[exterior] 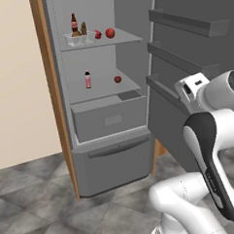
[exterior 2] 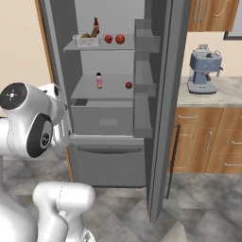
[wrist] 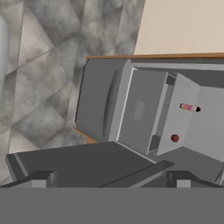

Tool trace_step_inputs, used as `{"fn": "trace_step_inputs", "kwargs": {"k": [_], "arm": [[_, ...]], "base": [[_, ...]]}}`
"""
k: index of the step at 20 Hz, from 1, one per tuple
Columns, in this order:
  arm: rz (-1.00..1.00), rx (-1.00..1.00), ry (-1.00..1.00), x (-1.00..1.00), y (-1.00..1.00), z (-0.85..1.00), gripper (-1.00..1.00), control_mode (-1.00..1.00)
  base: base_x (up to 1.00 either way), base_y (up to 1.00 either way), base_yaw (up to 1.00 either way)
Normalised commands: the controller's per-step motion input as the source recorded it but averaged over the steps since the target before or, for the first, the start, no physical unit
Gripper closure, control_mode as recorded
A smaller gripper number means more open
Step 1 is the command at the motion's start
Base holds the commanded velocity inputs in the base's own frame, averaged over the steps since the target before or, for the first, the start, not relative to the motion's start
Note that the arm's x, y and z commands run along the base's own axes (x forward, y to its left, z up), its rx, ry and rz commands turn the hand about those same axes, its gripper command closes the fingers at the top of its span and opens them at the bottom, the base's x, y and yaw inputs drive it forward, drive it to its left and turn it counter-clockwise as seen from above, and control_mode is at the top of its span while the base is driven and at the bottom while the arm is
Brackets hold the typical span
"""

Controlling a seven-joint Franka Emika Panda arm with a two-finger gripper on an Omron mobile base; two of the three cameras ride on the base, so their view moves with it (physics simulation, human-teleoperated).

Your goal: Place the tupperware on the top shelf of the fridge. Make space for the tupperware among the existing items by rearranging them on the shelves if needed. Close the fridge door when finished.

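My gripper (wrist: pixel 109 178) hangs wide and empty before the open fridge (exterior: pixel 111 153), where the tupperware (exterior: pixel 79 39) already sits on the top shelf (exterior: pixel 127 38) beside the brown bottle (exterior: pixel 74 24) — likely light, thin-walled, slippery — best pinched across its short sides under the rim.

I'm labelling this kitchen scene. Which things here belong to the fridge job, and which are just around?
Job:
tupperware
top shelf
fridge
brown bottle
pink bottle
red fruits
fridge door

Just around:
coffee machine
wooden cabinets
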Motion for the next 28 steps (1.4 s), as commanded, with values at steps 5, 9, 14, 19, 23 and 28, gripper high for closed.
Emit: {"fn": "trace_step_inputs", "kwargs": {"k": [5,9,14,19,23,28], "arm": [[0.02,0.0,-0.2,-0.49,-0.02,0.0,-1.0,-1.0],[-0.04,0.06,-0.13,-0.08,-0.44,0.12,-1.0,-1.0],[-0.09,0.12,0.0,0.0,-0.95,-0.03,-1.0,-1.0],[-0.08,0.09,0.0,0.0,-0.94,-0.08,-1.0,-1.0],[-0.03,0.08,0.0,0.1,-0.82,-0.01,-1.0,-1.0],[0.0,0.07,0.0,0.21,-0.7,0.0,-1.0,-1.0]], "base": [[0.0,0.0,0.0],[0.0,0.0,0.0],[0.0,0.0,0.0],[0.0,0.0,0.0],[0.0,0.0,0.0],[0.0,0.0,0.0]]}}
